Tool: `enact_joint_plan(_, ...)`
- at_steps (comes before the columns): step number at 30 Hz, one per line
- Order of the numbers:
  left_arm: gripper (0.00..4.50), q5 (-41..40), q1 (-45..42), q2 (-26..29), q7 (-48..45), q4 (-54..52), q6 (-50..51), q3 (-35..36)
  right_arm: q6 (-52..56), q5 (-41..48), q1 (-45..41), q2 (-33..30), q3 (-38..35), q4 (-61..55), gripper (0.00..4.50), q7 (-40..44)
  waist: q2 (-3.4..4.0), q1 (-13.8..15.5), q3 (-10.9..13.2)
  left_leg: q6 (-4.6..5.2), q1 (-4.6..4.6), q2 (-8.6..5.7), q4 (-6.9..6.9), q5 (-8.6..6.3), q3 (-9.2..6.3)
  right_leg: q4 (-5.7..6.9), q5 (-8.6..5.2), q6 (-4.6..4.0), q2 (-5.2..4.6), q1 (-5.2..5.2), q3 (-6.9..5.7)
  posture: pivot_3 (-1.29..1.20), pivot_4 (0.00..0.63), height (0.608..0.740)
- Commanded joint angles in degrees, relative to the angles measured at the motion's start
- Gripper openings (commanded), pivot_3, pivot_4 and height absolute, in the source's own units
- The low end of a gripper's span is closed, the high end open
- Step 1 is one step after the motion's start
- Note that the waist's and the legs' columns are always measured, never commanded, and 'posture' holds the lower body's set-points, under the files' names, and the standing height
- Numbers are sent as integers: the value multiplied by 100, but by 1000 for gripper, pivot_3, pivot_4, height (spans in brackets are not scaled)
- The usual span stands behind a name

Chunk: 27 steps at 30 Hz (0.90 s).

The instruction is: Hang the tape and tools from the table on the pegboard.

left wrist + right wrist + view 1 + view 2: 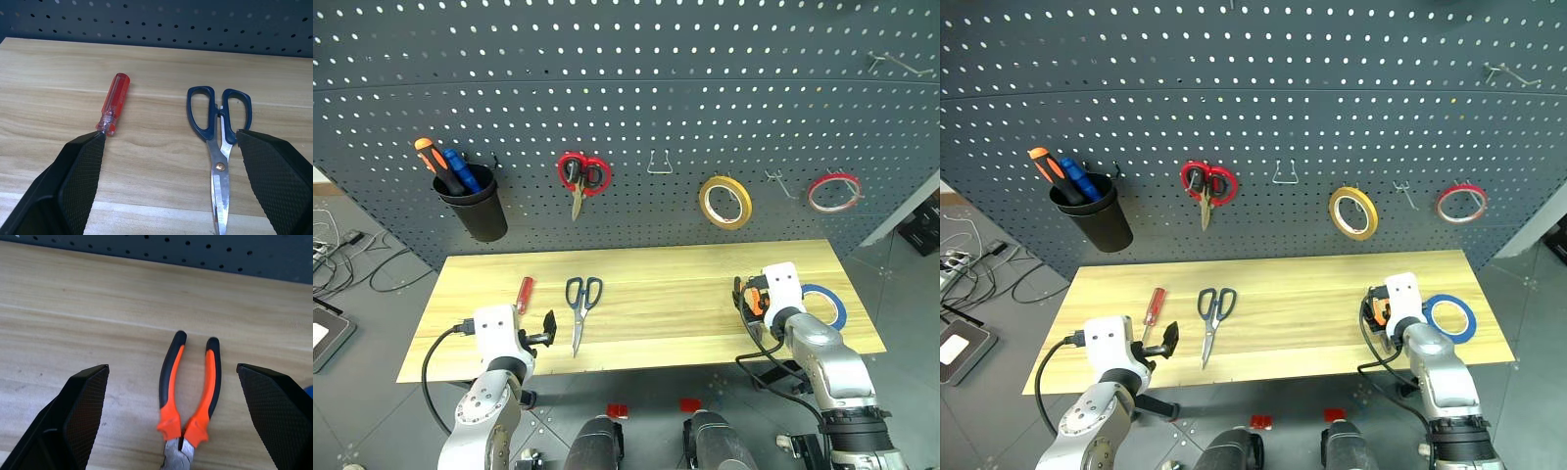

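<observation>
A desk (705, 294) of pale yellowish planks stands against a dark grey pegboard (636, 88) dotted with small pale holes. On the board hang a black cup (475, 208) holding two large screwdrivers, red-handled scissors (581, 176), an empty wire hook (658, 164), a yellow tape roll (724, 202) and a thin red tape roll (833, 192). Grey floor with loose cables (352, 259) lies off the desk's left end.

The left end effector (168, 147) hovers over the near left part of the desk, its two black fingers (80, 181) spread wide with nothing between them. The red-handled screwdriver (113, 104) lies flat just ahead of its left finger, handle pointing toward the pegboard. The blue-handled scissors (217, 142) lie closed just ahead of its right finger, loops toward the board, blades toward the robot.

The right end effector (171, 401) hovers over the right part of the desk, fingers equally wide apart and empty. The orange-handled pliers (188, 396) lie flat on the wood between those fingers, handles pointing toward the pegboard and jaws toward the wrist. The blue tape (827, 304) lies flat just to the right of this end effector, near the desk's right edge.
</observation>
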Motion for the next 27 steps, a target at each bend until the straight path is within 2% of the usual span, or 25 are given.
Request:
enact_joint_plan(1,4500,38,70,31,25,-280,-121,57,-130,-43,-80,-40,12,-36,4468,52,0,17,0,0,0,0,0,0,0,0,0,0,0,0,0,-39,173,740)
enact_joint_plan(27,4500,-2,-359,134,-227,13,-114,-45,205,-24,323,-176,-174,-498,4468,-204,0,43,0,0,1,0,2,0,0,4,0,0,12,-1,0,-107,188,740)
